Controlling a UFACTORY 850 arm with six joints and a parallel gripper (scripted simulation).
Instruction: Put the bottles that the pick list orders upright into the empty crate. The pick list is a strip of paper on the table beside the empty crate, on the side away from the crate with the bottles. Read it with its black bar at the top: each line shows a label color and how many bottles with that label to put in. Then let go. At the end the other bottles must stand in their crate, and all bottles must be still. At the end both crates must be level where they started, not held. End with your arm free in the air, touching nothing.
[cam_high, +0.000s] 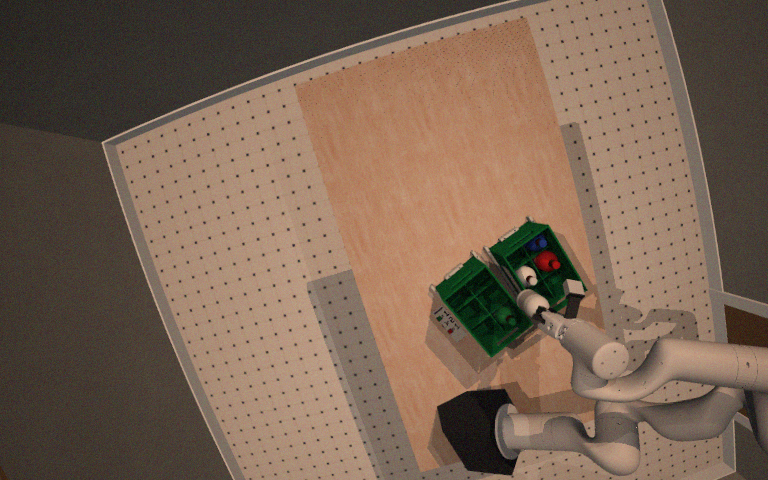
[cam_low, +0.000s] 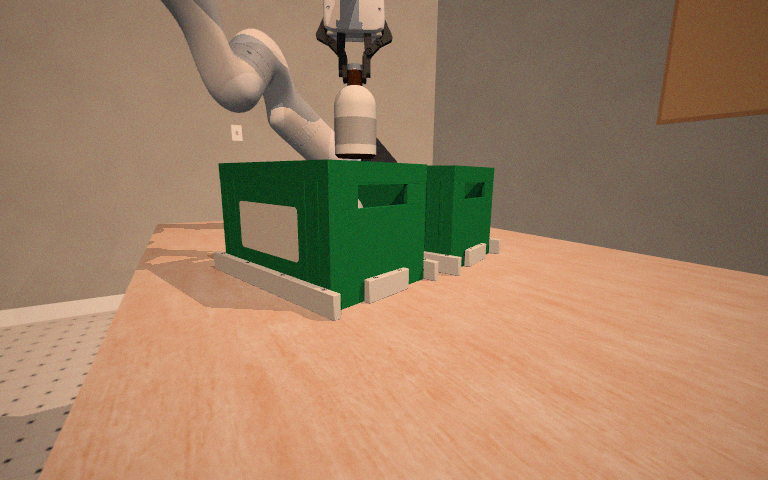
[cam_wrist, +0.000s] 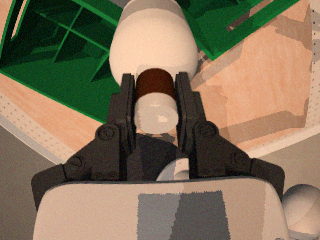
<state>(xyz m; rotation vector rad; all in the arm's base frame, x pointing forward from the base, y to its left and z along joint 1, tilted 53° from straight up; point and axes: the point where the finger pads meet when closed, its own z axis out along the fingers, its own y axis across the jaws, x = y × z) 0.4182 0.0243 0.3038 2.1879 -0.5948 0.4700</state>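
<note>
My gripper (cam_high: 539, 313) (cam_low: 354, 76) (cam_wrist: 155, 89) is shut on the brown neck of a white bottle (cam_high: 531, 300) (cam_low: 355, 107) (cam_wrist: 152, 45) with a grey label. The bottle hangs upright, its base just above rim height, near the gap between the crates. The green bottle crate (cam_high: 511, 244) (cam_low: 376, 237) (cam_wrist: 215, 49) holds a blue bottle (cam_high: 536, 243), a red bottle (cam_high: 547, 260) and a white bottle (cam_high: 526, 275). The other green crate (cam_high: 461, 279) (cam_low: 472, 220) (cam_wrist: 55, 90) holds a green bottle (cam_high: 504, 315). The pick list (cam_high: 457, 335) shows green and red marks; its counts are too small to read.
Low pale rails (cam_low: 282, 283) stand around the crates' feet. The crates stand close together, both level. A black pedestal (cam_high: 472, 430) under the arm's base is at the bottom of the top view. Crate dividers stand inside both crates.
</note>
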